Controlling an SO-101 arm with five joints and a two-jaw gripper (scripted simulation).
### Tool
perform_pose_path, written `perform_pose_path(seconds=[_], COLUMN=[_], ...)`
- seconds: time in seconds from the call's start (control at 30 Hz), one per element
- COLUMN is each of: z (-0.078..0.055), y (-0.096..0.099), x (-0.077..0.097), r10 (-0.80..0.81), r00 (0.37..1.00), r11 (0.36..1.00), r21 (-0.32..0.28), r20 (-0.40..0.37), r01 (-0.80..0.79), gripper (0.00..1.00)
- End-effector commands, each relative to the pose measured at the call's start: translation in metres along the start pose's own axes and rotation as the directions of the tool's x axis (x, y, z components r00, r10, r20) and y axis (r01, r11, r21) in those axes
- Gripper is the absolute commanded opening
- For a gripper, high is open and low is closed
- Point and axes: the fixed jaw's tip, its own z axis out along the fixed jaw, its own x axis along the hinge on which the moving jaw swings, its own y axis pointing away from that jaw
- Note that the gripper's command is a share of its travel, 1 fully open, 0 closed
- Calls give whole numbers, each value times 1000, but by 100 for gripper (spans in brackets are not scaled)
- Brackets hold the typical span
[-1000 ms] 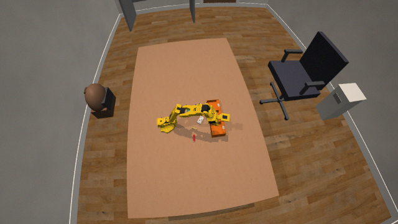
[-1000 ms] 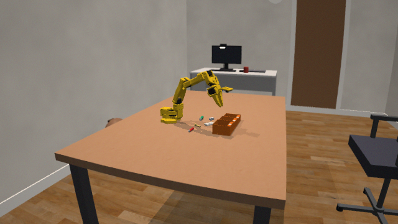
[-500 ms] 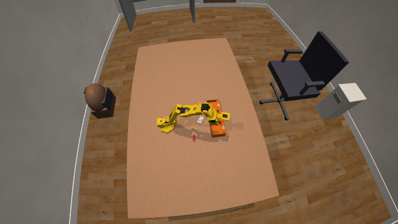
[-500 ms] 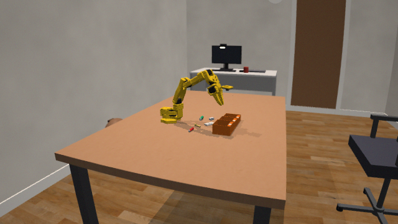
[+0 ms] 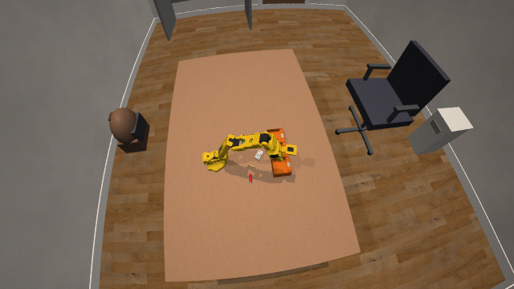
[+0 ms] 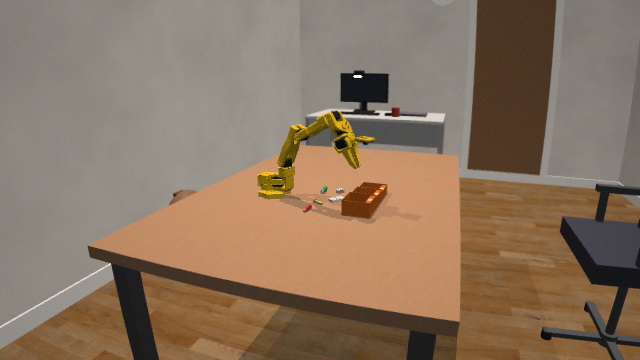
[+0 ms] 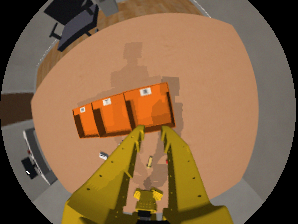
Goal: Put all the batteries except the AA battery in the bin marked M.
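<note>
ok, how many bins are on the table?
3, in one orange row just ahead of the gripper in the wrist view: left bin, middle bin, right bin. None looks hidden.
</note>
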Motion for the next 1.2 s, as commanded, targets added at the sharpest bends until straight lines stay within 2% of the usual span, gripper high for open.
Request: perform_pose_path(seconds=[0.0,0.1,0.37,0.5,1.0,1.03,1.17], z=[-3,-1,25,32,34,29,29], y=[3,3,3,3,3,3,3], x=[-6,-5,7,13,14,12,12], r10=[1,1,1,1,1,1,1], r00=[999,999,999,999,999,997,997], r11=[1000,1000,1000,1000,1000,1000,1000], r21=[-5,-5,-5,-5,-5,-5,-5], r20=[48,48,48,48,48,79,79], r01=[-1,-1,-1,-1,-1,-1,-1], gripper=[7,7,7,7,7,7,7])
